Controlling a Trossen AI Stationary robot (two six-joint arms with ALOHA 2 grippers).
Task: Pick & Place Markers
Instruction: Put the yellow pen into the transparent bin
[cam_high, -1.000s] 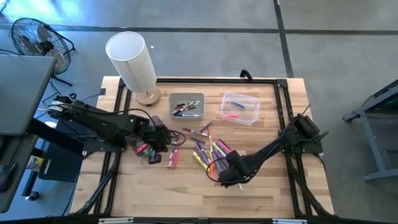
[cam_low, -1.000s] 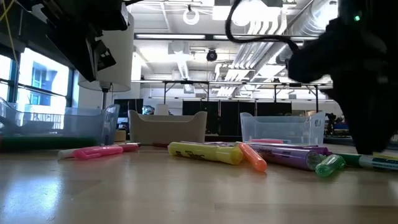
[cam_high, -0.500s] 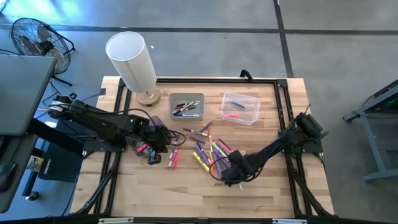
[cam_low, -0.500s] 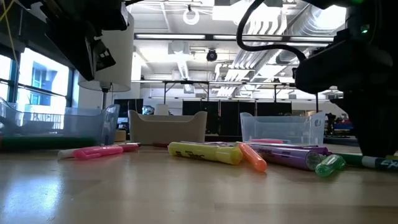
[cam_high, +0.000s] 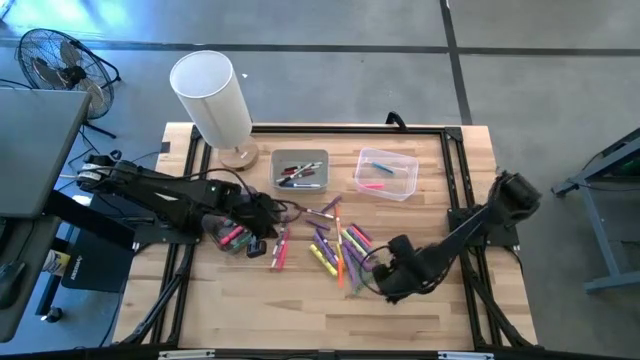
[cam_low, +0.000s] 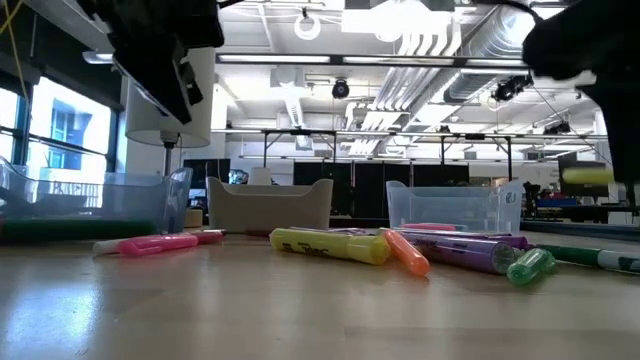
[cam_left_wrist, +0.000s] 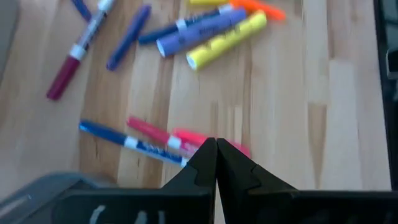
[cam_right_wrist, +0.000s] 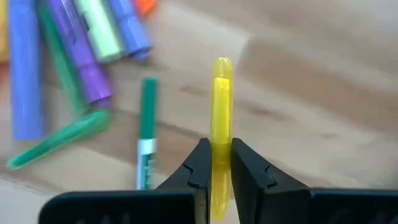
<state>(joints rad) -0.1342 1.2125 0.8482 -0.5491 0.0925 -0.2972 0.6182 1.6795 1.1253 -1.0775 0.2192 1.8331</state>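
Right claw (cam_right_wrist: 215, 163) clamped narrow on a yellow highlighter (cam_right_wrist: 220, 106), raised clear of the bench (cam_high: 430, 310) near its front right part. Long axis of the highlighter pointing straight ahead out of the claw, gripped near one end, most of the barrel sticking out in front. In the low view, same yellow highlighter (cam_low: 587, 176) hanging in the air at the far right, above the scattered markers.

Rest of the markers (cam_high: 335, 245) lying loose at bench centre, just to the left of the right claw. More pink ones (cam_high: 279, 250) lying toward the left arm. Clear bin (cam_high: 386, 173) and grey bin (cam_high: 300, 169) at the back of the bench, both already holding a few markers.

Deciding relation for the coming move, as a judgement: clear bin lying behind the right claw, well apart, and nearer to the right arm than to the left. Likely need to carry rearward and bring the barrel fully over the bin before release.

Left claw (cam_left_wrist: 216, 159) pressed shut with nothing between, hovering over pink and blue markers (cam_left_wrist: 149, 138) on the left part of the bench
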